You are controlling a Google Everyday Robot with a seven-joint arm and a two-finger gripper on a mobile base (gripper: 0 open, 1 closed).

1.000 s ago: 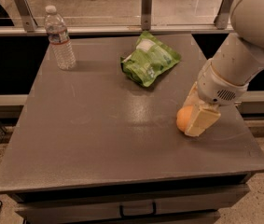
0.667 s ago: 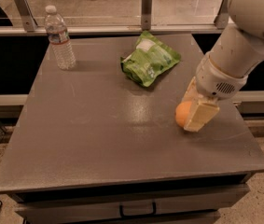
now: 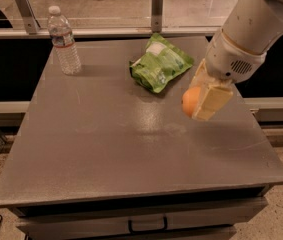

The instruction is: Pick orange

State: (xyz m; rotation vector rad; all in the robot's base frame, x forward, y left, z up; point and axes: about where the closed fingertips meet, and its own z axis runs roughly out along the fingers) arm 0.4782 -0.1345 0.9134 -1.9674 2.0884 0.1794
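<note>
The orange [image 3: 189, 102] is a small round orange fruit held between the cream-coloured fingers [image 3: 212, 100] of my gripper [image 3: 199, 103], at the right of the grey table [image 3: 106, 149]. The gripper is shut on it and holds it clear above the tabletop, just right of and below the green snack bag [image 3: 160, 63]. The white arm comes down from the upper right. Only the left side of the orange shows; the finger in front hides the other side.
A clear water bottle [image 3: 63, 40] stands at the table's back left corner. The green snack bag lies at the back middle. A metal rail with posts [image 3: 156, 4] runs behind the table. A drawer handle [image 3: 147, 227] shows below the front edge.
The gripper has risen with the orange in it, lifting it off the tabletop and a little toward the back. The bag and bottle have not moved.
</note>
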